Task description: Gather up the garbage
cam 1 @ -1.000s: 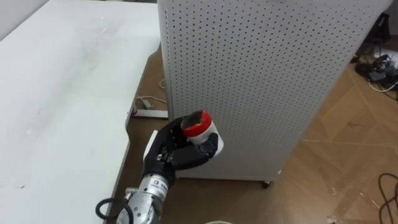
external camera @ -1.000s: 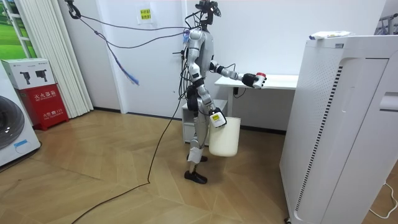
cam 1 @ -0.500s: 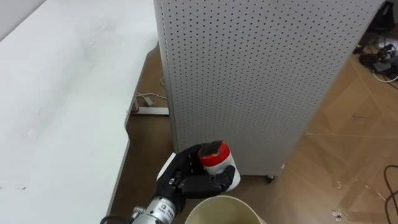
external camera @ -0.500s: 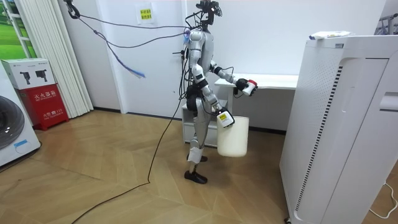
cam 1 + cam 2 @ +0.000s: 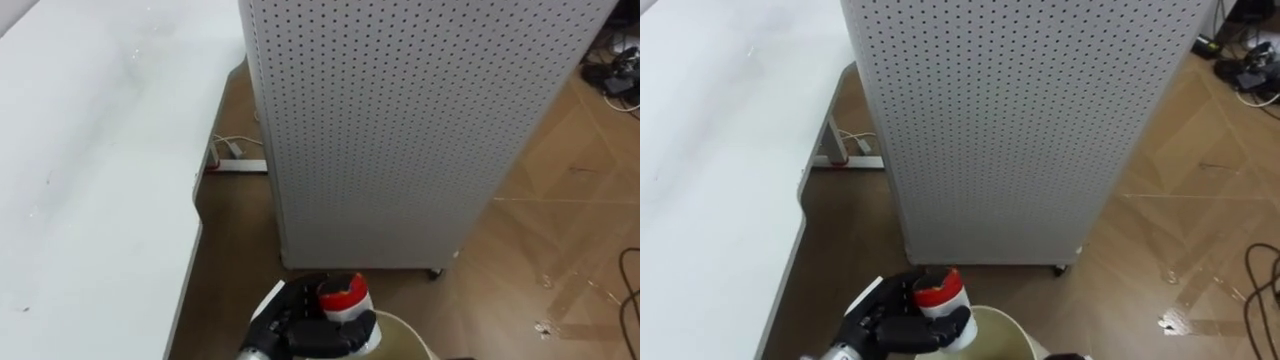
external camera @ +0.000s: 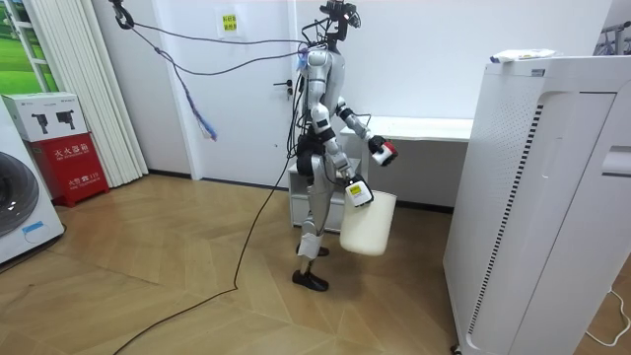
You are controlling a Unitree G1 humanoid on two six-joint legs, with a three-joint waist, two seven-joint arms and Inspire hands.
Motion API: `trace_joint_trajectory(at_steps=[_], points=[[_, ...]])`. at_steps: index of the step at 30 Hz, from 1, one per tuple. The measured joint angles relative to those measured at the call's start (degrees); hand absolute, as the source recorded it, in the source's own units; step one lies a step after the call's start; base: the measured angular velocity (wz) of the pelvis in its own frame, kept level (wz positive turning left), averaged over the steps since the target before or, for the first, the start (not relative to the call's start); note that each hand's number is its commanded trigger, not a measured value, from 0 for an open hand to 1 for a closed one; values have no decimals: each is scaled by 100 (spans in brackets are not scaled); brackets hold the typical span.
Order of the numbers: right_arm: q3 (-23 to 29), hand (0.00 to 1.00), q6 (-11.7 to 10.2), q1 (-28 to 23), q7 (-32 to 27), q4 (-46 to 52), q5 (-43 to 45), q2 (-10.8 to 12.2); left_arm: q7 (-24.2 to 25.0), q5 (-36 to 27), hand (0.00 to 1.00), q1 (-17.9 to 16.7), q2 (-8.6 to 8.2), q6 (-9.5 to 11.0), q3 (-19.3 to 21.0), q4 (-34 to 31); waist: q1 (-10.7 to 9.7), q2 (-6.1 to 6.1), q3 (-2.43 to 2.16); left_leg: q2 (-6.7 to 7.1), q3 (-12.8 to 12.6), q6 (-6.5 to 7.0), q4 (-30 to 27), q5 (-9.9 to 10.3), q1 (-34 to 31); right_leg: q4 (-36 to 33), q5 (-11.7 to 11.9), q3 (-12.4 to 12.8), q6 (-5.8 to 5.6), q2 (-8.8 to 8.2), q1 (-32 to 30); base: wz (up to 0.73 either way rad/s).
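Red-lidded white cup (image 5: 343, 298), gripped in the curled fingers of the left robot hand (image 5: 300, 330), hangs above the cream bin (image 6: 367, 225), off the white tabletop (image 5: 90, 180) edge; right robot hand (image 6: 356, 191) is at the bin's top, its grip unclear.

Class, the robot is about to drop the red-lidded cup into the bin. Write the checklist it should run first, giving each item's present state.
1. Left hand curled firmly round the cup: ok.
2. Bin carried at the right hand: ok.
3. Cup fully over the bin's opening: not ok, it seems to sit at the rim's left edge.
4. Bin level: not ok, it looks tilted in the room view.
5. Cup clear of the perforated cabinet: ok.
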State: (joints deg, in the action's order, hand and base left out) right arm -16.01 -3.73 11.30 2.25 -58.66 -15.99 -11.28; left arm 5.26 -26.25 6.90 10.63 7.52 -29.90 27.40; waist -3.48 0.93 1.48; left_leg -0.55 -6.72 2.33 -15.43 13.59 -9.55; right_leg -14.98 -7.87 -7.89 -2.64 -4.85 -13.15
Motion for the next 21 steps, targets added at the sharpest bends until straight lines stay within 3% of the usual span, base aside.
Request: trace_joint_trajectory(at_steps=[1, 3, 4, 21], points=[[-1, 100, -2, 2, 9, 3, 0, 0, 2, 0, 73, -34, 7, -1, -27, 0, -1, 2, 1, 0, -7, 0, 0, 0, -12, 1, 0, 4, 0, 0, -12, -5], [-9, 100, -2, -10, 30, 14, 0, 0, 66, 3, 15, -142, 23, -17, -83, 0, -4, 2, 1, -6, -34, 0, -2, 0, -12, 1, 0, 4, 0, 1, -17, -5], [-9, 100, -2, -10, 32, 43, 3, -1, 137, 5, 0, -189, 32, -37, -82, 0, -6, 2, 1, -11, -66, 0, -4, 0, -15, 0, 0, 10, 0, 2, -25, -8], [-74, 100, -35, -13, 75, 95, 14, -10, 786, 121, 0, -205, 77, -97, -77, 0, -71, 39, 4, -1, -173, 0, -12, 0, -57, -93, 0, 135, 0, -3, -175, -4]])
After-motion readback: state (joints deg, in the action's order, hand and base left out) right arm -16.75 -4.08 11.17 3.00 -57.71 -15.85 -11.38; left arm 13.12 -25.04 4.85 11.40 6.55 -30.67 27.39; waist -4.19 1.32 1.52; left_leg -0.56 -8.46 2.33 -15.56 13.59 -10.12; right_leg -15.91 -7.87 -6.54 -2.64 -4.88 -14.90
